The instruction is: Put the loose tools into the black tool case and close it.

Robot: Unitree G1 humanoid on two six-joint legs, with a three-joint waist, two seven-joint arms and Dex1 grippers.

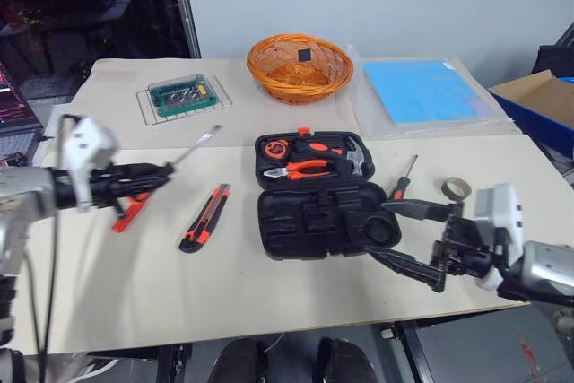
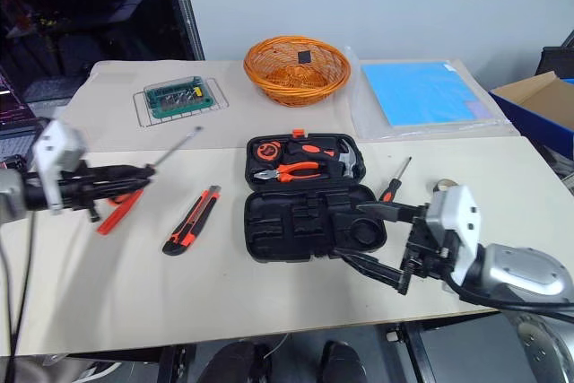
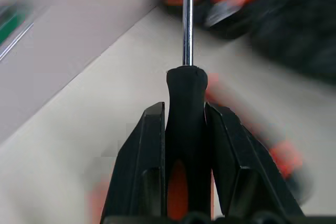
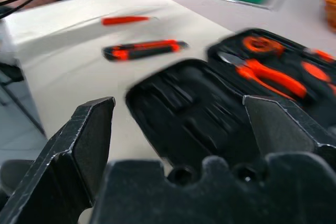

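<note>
Left eye view: one screwdriver point(image 3: 186, 108) is pinched by the left gripper point(image 1: 167, 169), the right gripper point(image 1: 387, 232) is spread empty, and the case point(image 1: 314, 218) lies open with the knife point(image 1: 205, 216) and tape roll point(image 1: 456, 187) unpacked.

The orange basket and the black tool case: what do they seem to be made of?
Orange basket: looks like woven wicker or plastic strands, with a visible open weave; which one is unclear. Black tool case: apparently moulded matte plastic, with shaped recesses and rounded corners.
</note>
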